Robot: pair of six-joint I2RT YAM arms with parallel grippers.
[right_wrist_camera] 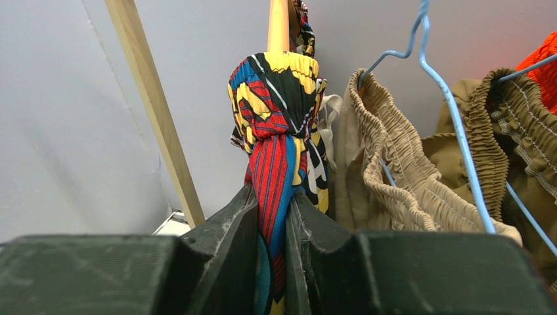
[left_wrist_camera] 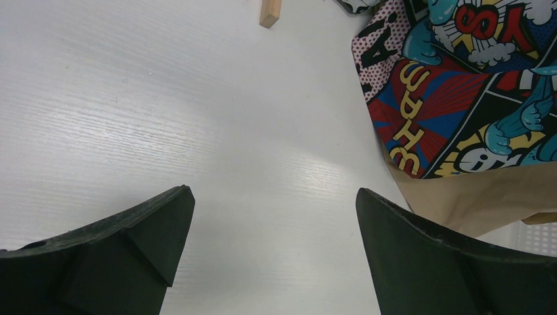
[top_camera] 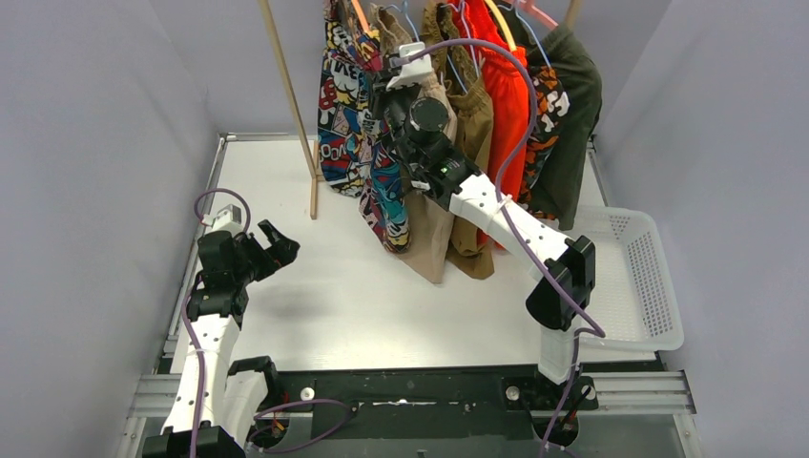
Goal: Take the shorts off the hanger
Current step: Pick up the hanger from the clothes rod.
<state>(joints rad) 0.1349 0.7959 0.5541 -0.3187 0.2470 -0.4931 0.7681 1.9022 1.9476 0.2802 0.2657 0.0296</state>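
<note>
At the rear of the white worktop [top_camera: 343, 305], cloth shorts are hanging side by side beside a slanted pale wooden pole [top_camera: 291, 95]. From left to right they are the multicolour comic-print shorts [top_camera: 348, 105], the beige shorts [top_camera: 429, 229], the brown shorts [top_camera: 474, 124], the bright orange-red shorts [top_camera: 510, 95], the orange-black-white camouflage shorts [top_camera: 544, 114] and the dark green shorts [top_camera: 572, 114]. The right hand [right_wrist_camera: 271, 197] is reaching up into the row and clamping its two black fingers [right_wrist_camera: 230, 216] on the bunched comic-print cloth just below the gathered waistband. A thin blue wire hanger [right_wrist_camera: 453, 118] is carrying the beige pair just beside it. The left hand [left_wrist_camera: 272, 197] is hovering low over bare worktop, fingers spread apart and holding nothing. A white perforated plastic basket [top_camera: 639, 277] is sitting at the worktop's right edge.
</note>
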